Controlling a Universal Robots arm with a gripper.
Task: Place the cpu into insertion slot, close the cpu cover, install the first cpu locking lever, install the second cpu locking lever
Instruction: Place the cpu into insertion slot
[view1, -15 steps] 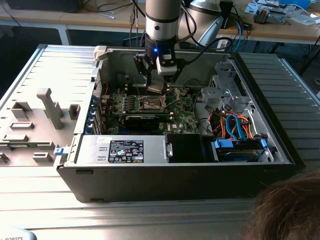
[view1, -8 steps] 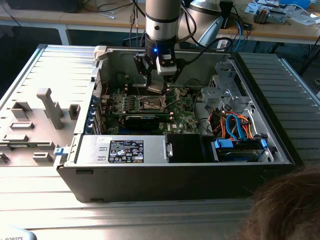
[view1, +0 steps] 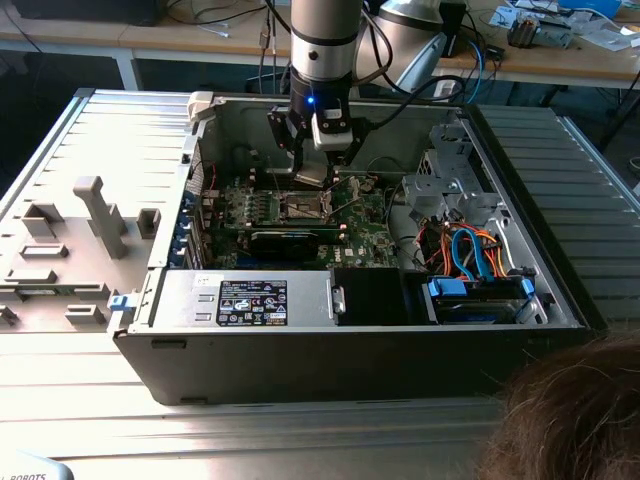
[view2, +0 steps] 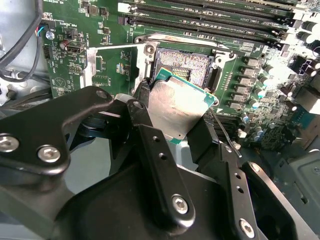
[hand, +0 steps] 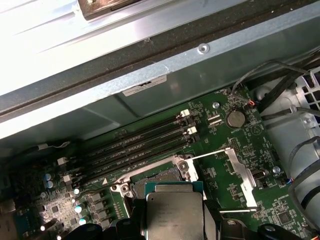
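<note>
Fingers clamped on the cpu, tilted just above the uncovered insertion slot; cpu cover swung open beside the slot, memory slots near it.

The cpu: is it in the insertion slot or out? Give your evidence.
Out. The end effector grips the cpu clear of the insertion slot, which lies empty.

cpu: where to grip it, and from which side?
Two opposite edges of the cpu, coming from above its metal top. It is a thin flat square, so probably only the edges give purchase, and the underside is left free for the insertion slot. The hand holds it that way now.
</note>
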